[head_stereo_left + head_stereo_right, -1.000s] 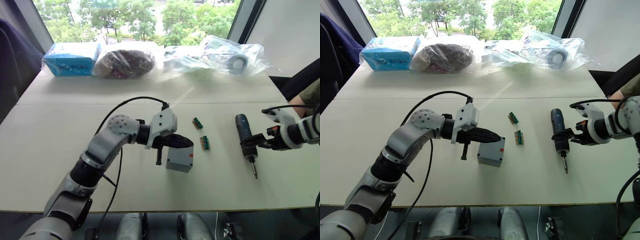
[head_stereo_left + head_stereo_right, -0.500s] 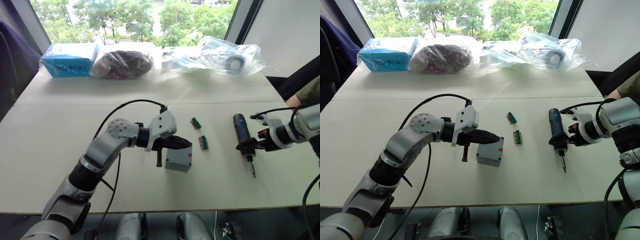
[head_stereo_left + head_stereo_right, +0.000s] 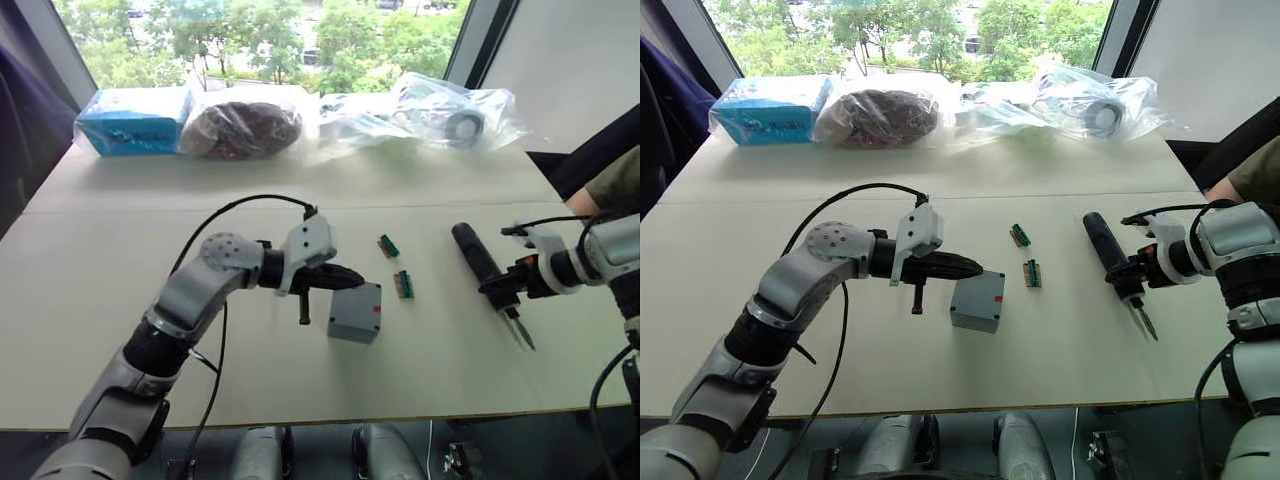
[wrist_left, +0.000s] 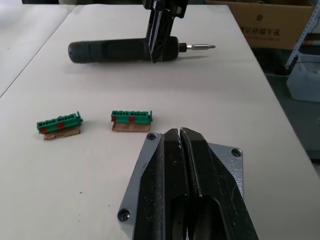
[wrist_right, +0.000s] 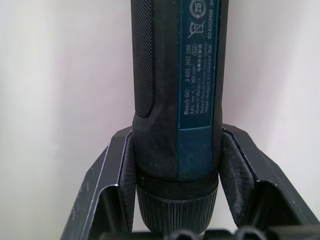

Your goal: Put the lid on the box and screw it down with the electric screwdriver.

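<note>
We see the electric screwdriver (image 3: 1118,270) lying on the table (image 3: 1060,345) with the right gripper (image 3: 1137,277) clamped around its body just behind the chuck collar, one finger on each side; we judge this low grip is chosen so the bit can be steered with little wobble once the tool is raised. Its long axis runs slantwise across the table: the thin metal bit points toward the near edge and a little to our right, while the butt end points away toward the window and slightly left. To the tool's left, near its mid-length, lie two small green terminal blocks (image 3: 1032,273), apart from it and from each other. Further left again, beyond those blocks, stands the box (image 3: 976,302) with the lid (image 4: 225,152) already seated on top, corner screw holes showing in the left wrist view. The left gripper (image 4: 181,137) holds its pinched-together fingers in the air above the box's left part, gripping nothing; we take this as readiness to keep lid and box from shifting while the tool is brought over. The bit does not yet aim at the box, so the tool would need lifting and turning upright before any screw can be driven.
</note>
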